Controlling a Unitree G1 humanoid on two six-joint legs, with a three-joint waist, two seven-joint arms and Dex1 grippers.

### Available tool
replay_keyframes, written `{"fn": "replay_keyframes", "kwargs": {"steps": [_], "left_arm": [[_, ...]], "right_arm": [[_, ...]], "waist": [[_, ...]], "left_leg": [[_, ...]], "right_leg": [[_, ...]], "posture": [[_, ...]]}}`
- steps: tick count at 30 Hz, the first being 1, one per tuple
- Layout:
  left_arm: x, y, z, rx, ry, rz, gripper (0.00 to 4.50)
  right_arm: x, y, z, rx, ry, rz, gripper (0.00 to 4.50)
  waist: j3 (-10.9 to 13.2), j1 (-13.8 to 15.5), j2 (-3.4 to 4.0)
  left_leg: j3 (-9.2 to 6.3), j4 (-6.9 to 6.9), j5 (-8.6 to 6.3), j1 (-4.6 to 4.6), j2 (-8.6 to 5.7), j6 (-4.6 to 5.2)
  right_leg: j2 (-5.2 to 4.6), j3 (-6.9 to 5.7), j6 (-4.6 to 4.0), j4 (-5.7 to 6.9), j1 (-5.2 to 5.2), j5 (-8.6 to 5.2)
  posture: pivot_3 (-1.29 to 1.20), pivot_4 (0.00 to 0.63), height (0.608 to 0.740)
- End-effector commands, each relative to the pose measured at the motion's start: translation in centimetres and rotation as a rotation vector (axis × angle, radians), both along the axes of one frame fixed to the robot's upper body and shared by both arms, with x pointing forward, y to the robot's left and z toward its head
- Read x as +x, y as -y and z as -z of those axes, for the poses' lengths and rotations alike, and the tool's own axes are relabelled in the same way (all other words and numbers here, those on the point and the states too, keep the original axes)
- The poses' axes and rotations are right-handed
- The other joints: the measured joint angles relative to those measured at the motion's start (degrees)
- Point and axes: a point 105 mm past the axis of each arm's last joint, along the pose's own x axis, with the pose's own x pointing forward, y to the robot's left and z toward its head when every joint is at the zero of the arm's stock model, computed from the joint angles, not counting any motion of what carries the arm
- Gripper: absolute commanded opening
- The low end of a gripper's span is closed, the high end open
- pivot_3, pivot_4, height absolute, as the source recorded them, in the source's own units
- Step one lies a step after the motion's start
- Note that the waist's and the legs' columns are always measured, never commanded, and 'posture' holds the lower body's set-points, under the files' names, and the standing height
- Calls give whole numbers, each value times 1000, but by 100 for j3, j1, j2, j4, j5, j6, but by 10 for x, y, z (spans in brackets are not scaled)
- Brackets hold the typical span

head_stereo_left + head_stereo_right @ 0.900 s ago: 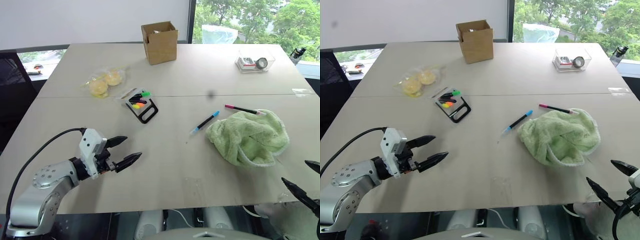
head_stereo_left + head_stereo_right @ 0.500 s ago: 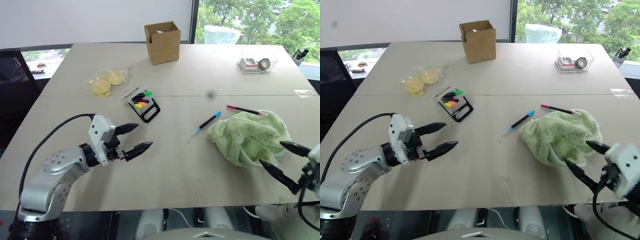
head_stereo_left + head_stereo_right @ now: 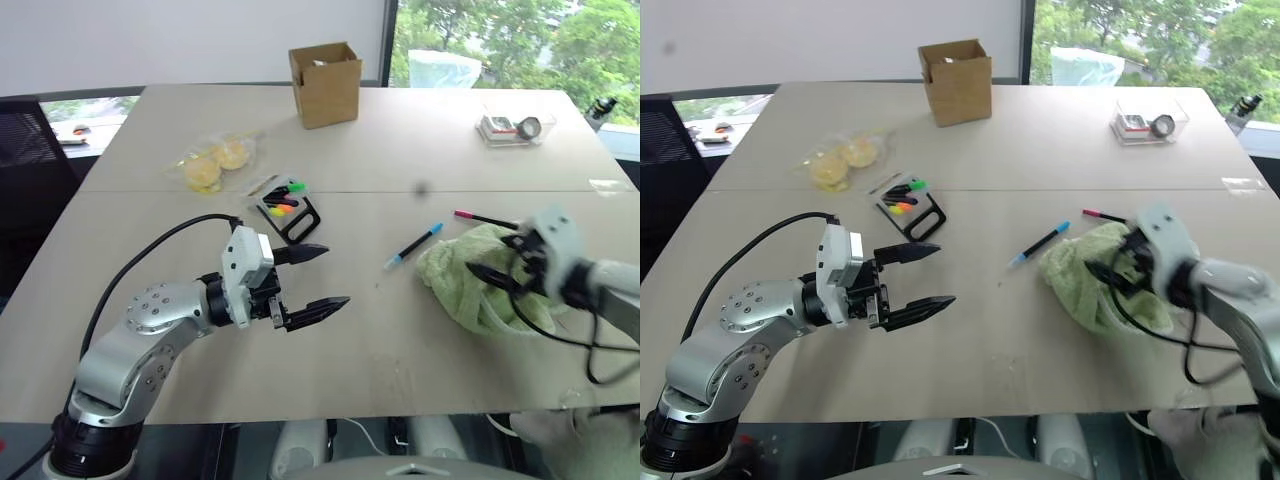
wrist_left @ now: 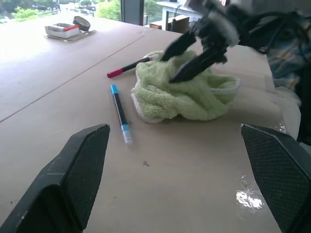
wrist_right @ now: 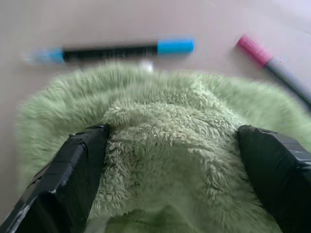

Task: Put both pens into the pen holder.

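On the table (image 3: pixel 150 215): everything is placed below against the green towel (image 3: pixel 480 290), which lies crumpled on the right half.
Blue pen (image 3: pixel 413 244): black barrel with light-blue ends, flat on the wood just beside the towel's left edge, slanted, touching nothing.
Pink pen (image 3: pixel 484 218): flat at the towel's far edge, pink cap pointing away from it to the left; I can't tell whether its other end touches the cloth.
Pen holder (image 3: pixel 288 212): small black holder well to the left of the towel, lying on the table with neon highlighters (image 3: pixel 282 200) in it; dark pens inside too.
Right gripper (image 3: pixel 500 262): over the towel's top, angled down toward the cloth, fingers spread wide, gripping nothing; its wrist view shows fleece between the two fingers (image 5: pixel 68 179), with both pens beyond.
Left gripper (image 3: pixel 322 277): hovering above bare table well left of the towel and on the near side of the pen holder, pointing toward the towel, fingers spread wide and empty.
Cardboard box (image 3: pixel 324 83): upright at the far edge, far left of the towel.
Bagged buns (image 3: pixel 212 165): yellow rolls in clear wrap, beyond the pen holder from the towel.
Clear container (image 3: pixel 513 124): far side of the table, behind the towel, small items inside.
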Motion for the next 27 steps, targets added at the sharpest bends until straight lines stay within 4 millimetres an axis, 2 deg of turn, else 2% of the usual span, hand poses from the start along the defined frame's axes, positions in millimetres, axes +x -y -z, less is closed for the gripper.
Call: {"fn": "replay_keyframes", "kwargs": {"steps": [1,3,5,10,11,18,23,27], "left_arm": [[-4,2,-6,-5,45,5,4500],[-4,0,-4,-4,41,-7,4500],[-5,-1,-3,-8,40,-16,4500],[-2,-2,-2,-20,47,-36,4500],[-1,-1,-2,-21,49,-36,4500],[6,2,-7,-36,64,-46,4500],[12,4,-8,-37,70,-33,4500],[16,3,-7,-33,78,-32,4500]], "right_arm": [[-6,17,19,-74,-93,51,3988],[-11,20,21,-80,-106,46,3306],[-13,15,10,-26,-74,39,2615],[-23,15,-16,68,-24,40,323],[-25,16,-18,75,-20,44,21],[-48,28,-68,202,132,15,21],[-67,51,-101,217,190,39,21],[-79,69,-116,196,218,92,21]], "waist": [[-4,0,-1],[-4,-5,-1],[-6,0,-5],[-5,9,-3],[-4,3,0],[-1,-21,6],[0,-24,7],[-1,-22,6]], "left_leg": [[-3,0,0,-3,0,0],[-2,0,-1,-1,0,1],[-2,0,-4,-2,0,6],[-5,8,-10,-4,-2,16],[-5,7,-10,-4,-2,16],[-8,6,-10,-3,0,15],[-5,6,-10,-2,-2,16],[-5,6,-10,0,-1,16]], "right_leg": [[0,-3,6,-1,1,2],[1,-11,25,-6,4,11],[0,-23,26,-28,11,11],[-6,-28,21,-28,16,8],[-6,-28,21,-27,16,8],[0,-31,35,-23,15,17],[0,-27,35,-24,16,17],[2,-27,29,-23,17,13]], "posture": [[0,150,740],[0,150,740],[0,150,740],[0,150,740],[0,150,740],[0,150,740],[0,150,740],[0,150,740]]}}
